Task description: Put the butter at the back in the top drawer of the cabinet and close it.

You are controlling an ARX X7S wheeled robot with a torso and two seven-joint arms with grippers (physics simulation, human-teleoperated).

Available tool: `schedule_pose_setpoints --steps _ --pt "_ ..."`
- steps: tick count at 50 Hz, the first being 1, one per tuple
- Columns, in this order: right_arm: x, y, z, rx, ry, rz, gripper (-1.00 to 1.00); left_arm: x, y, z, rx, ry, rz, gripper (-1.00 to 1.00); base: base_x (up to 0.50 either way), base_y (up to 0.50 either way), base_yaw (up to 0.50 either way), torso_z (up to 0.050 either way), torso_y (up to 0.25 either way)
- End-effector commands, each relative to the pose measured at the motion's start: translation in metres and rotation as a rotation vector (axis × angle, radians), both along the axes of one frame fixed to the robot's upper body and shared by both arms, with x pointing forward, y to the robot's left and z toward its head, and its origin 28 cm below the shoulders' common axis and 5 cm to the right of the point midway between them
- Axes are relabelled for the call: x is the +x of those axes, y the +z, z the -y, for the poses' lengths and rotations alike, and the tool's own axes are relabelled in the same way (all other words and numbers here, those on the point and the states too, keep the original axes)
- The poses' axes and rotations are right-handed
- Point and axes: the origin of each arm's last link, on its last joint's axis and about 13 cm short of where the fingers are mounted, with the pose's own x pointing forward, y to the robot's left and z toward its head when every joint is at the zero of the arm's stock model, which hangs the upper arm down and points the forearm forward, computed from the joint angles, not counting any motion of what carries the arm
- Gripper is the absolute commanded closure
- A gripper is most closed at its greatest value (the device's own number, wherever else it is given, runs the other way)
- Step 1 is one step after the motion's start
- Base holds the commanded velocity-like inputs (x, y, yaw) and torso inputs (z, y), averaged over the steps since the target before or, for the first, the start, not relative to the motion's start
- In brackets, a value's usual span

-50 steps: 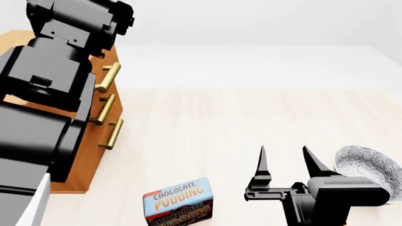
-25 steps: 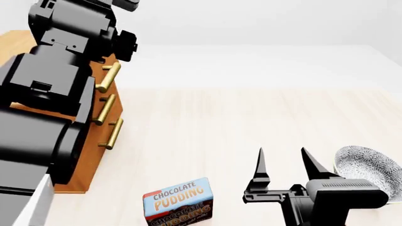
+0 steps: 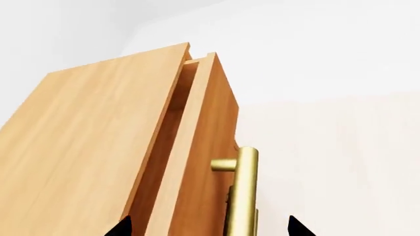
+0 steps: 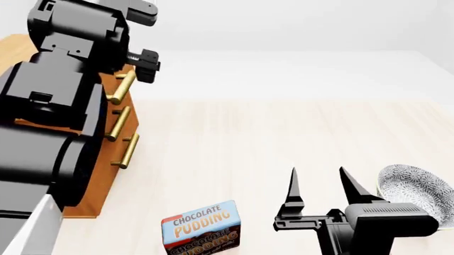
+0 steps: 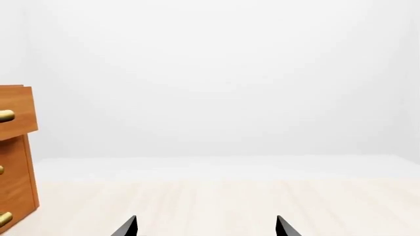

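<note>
The cabinet (image 3: pixel 92 147) stands at the left, largely hidden by my left arm in the head view (image 4: pixel 106 175). Its top drawer (image 3: pixel 203 142) is pulled out a little, with a narrow gap behind its front. My left gripper (image 3: pixel 208 228) is open, and its fingertips straddle the top drawer's brass handle (image 3: pixel 241 191) without touching it. In the head view one left finger (image 4: pixel 148 65) sits beside that handle (image 4: pixel 122 87). My right gripper (image 4: pixel 319 186) is open and empty above the table. The butter is out of view.
A chocolate pudding box (image 4: pixel 201 228) stands at the front, left of my right gripper. A patterned bowl (image 4: pixel 415 191) sits at the right. The two lower drawer handles (image 4: pixel 117 123) show below the top one. The right wrist view shows the cabinet's edge (image 5: pixel 16 162).
My left gripper has turned and its fingers have spread wider beside the top drawer handle. The right gripper has shifted very slightly left. Pudding box and bowl are unmoved.
</note>
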Motion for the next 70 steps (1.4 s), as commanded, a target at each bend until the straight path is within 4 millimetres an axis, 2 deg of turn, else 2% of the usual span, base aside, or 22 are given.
schedule_pose_setpoints --steps 1,13,32,48,70 --pt "-0.001 0.001 0.000 -0.001 0.002 0.001 -1.00 -0.001 -0.006 -0.003 -0.094 -0.002 -0.030 -1.00 0.00 0.00 0.00 0.000 0.000" --pt "-0.001 0.000 0.000 -0.001 0.002 -0.002 -1.00 0.000 -0.010 -0.005 -0.124 0.011 -0.024 -1.00 0.00 0.00 0.00 0.000 0.000" --pt "0.000 -0.002 -0.002 -0.005 0.006 -0.009 -1.00 0.002 -0.006 -0.017 -0.133 0.092 0.047 -1.00 0.00 0.00 0.00 0.000 0.000" --pt "0.000 -0.002 -0.004 -0.010 0.011 -0.012 -1.00 0.003 -0.016 -0.023 -0.145 0.118 0.035 -1.00 0.00 0.00 0.00 0.000 0.000" --pt "0.000 -0.001 -0.005 -0.017 0.015 -0.013 -1.00 0.004 -0.040 -0.026 -0.174 0.126 -0.012 -1.00 0.00 0.00 0.00 0.000 0.000"
